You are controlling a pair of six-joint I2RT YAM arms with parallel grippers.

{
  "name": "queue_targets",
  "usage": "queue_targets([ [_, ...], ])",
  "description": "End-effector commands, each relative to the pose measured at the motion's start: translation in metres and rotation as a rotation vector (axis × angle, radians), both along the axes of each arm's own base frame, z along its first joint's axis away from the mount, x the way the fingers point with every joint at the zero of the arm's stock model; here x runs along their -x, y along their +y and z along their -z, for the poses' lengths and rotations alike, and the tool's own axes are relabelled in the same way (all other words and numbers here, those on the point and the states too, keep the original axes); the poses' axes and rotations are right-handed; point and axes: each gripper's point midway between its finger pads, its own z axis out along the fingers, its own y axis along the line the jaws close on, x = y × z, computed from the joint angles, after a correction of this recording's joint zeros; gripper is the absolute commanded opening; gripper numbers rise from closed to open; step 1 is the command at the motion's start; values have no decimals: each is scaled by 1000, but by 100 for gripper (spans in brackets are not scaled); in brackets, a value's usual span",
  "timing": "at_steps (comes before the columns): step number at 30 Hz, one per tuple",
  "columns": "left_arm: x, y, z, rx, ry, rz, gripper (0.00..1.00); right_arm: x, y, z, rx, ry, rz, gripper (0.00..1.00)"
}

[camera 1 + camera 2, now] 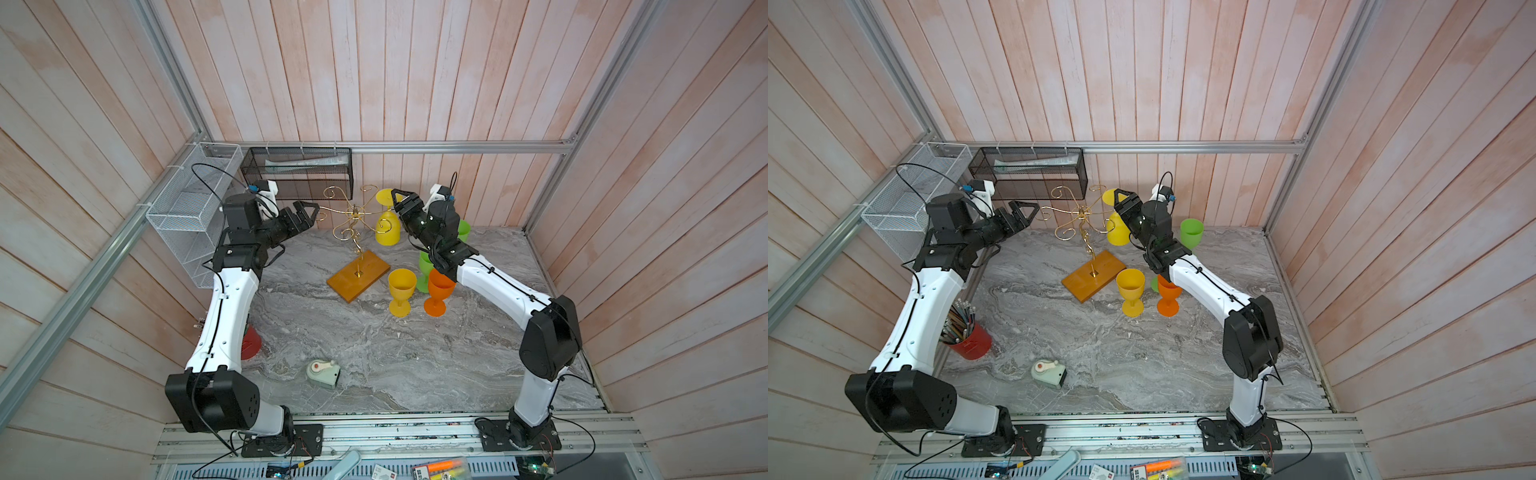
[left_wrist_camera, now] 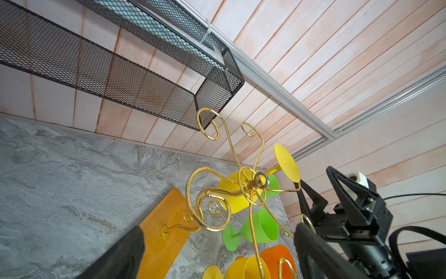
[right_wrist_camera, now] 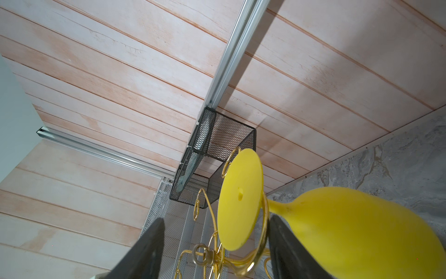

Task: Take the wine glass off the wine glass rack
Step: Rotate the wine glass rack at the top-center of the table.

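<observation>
While jaws gape, wine glass (image 1: 387, 232) hangs racked

Open table (image 1: 353, 353) spreads in front. Beyond, the left gripper (image 1: 312, 211) stands spread beside the wine glass rack (image 1: 356, 214). The right gripper (image 1: 397, 196), fingers released, straddles the foot of the wine glass, which hangs inverted near the back wall (image 1: 415, 83).

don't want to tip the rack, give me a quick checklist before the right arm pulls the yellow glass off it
1. Target: yellow wine glass hangs bowl-down on the wine glass rack: ok.
2. Approach: right gripper open, straddling the glass's foot: ok.
3. Grip on the glass: not ok, nothing closed on it.
4. Rack steadied: not ok, left gripper is open beside the rack, holding nothing.
5. Foot free to slide off the wire: cannot tell.
6. Bare table to set the glass on: ok.
</observation>
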Motion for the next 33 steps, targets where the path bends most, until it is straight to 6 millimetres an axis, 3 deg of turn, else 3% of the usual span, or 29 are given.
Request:
queue_targets([
  [1, 1, 0, -2, -8, -21, -2, 98, 16, -9, -44, -50, -66, -3, 65],
  [11, 3, 1, 1, -6, -14, -8, 98, 18, -16, -35, -26, 6, 8, 64],
  [18, 5, 1, 2, -4, -9, -7, 98, 16, -39, -27, 60, 40, 78, 62],
  [28, 7, -1, 3, -39, -20, 17, 99, -3, -65, -17, 156, 65, -18, 52],
  [33, 13, -11, 4, -99, -63, 77, 99, -10, -65, -20, 157, 53, -78, 50],
])
